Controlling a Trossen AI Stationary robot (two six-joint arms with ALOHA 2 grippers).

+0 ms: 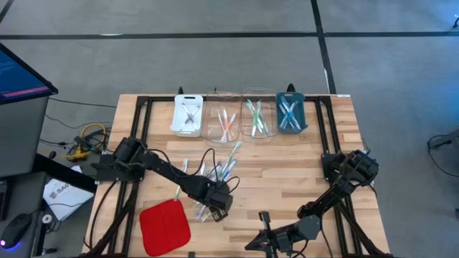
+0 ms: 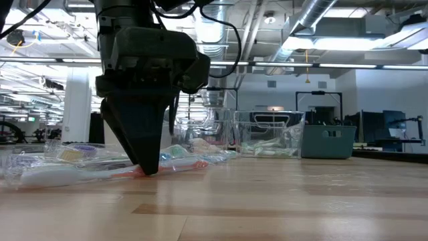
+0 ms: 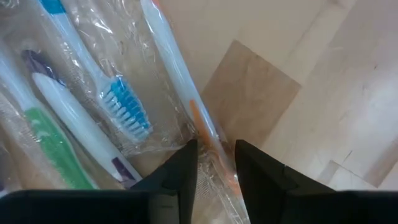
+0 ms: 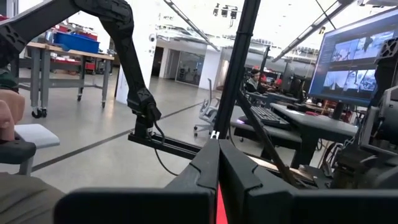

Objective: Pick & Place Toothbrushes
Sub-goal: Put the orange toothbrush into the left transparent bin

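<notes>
One orange-accented toothbrush (image 3: 214,146) straddled by part-open left gripper (image 3: 216,163) near table's front edge; clench, then lift.

Pale toothbrushes (image 3: 93,118) carry blue, green, orange and seemingly purple accents; the pad (image 1: 165,226) is red.

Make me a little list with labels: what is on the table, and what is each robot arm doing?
Table: light wooden slatted tabletop
Loose pile: slim plastic-wrapped toothbrushes at centre-left
Back row: white tray, two clear bins, blue bin, each holding brushes
Front left: red square pad
Left gripper: jaws down astride an orange-accented white toothbrush, narrow gap
Right gripper: jaws shut, parked at front edge
</notes>
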